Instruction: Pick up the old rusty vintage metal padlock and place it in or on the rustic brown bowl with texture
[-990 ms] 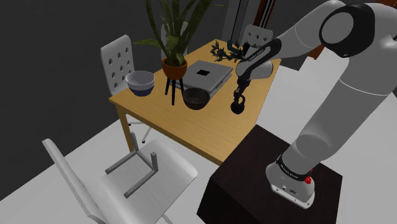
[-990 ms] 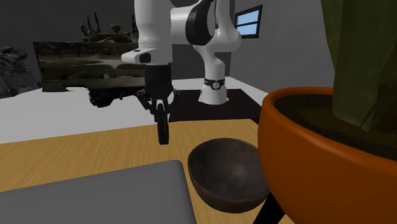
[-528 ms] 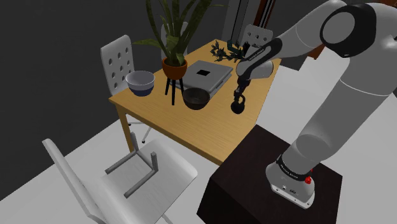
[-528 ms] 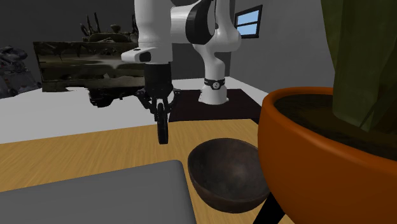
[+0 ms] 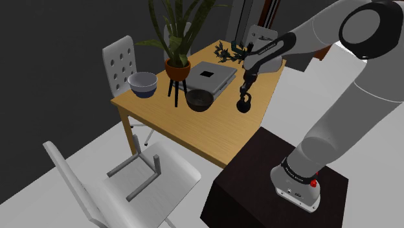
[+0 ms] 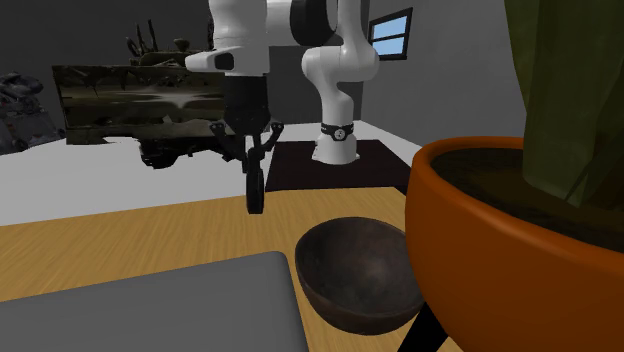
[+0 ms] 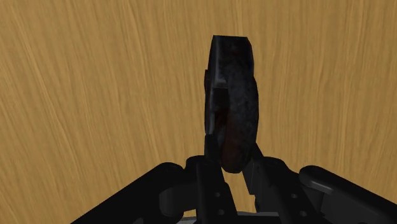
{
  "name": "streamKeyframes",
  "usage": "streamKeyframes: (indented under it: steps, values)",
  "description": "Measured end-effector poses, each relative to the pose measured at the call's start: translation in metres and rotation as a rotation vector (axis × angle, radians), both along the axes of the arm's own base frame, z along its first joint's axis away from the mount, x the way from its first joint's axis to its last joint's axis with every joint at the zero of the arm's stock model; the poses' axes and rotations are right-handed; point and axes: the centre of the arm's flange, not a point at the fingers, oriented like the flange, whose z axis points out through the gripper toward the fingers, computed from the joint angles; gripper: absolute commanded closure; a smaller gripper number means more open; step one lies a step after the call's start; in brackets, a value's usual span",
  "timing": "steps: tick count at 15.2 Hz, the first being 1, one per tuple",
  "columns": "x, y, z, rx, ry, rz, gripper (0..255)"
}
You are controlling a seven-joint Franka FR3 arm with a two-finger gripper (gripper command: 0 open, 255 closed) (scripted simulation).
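A black gripper (image 5: 245, 94) hangs above a wooden table (image 5: 194, 133), its fingers clamped on the top of a dark, rust-mottled padlock (image 5: 243, 105) — the padlock dangles in the air, clear of the wood. A dark brown bowl (image 5: 199, 100) sits on the table nearby, toward the shoulder view's left, beside a potted plant (image 5: 177, 65).

Padlock (image 6: 255, 192) in pincer (image 6: 253, 166) above table (image 6: 120, 240)

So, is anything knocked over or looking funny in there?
No. In the shoulder view, the white chair in front of the table stands upright on the floor, with a grey frame on its seat. The dark padlock just hangs from the gripper above the table, which is fine.
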Motion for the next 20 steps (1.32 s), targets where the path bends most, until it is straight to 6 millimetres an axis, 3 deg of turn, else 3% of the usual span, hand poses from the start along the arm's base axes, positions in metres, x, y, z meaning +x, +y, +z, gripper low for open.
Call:
streamKeyframes:
  steps: [20]
  values:
    - [0.000,0.000,0.105,0.000,0.000,0.000,255]
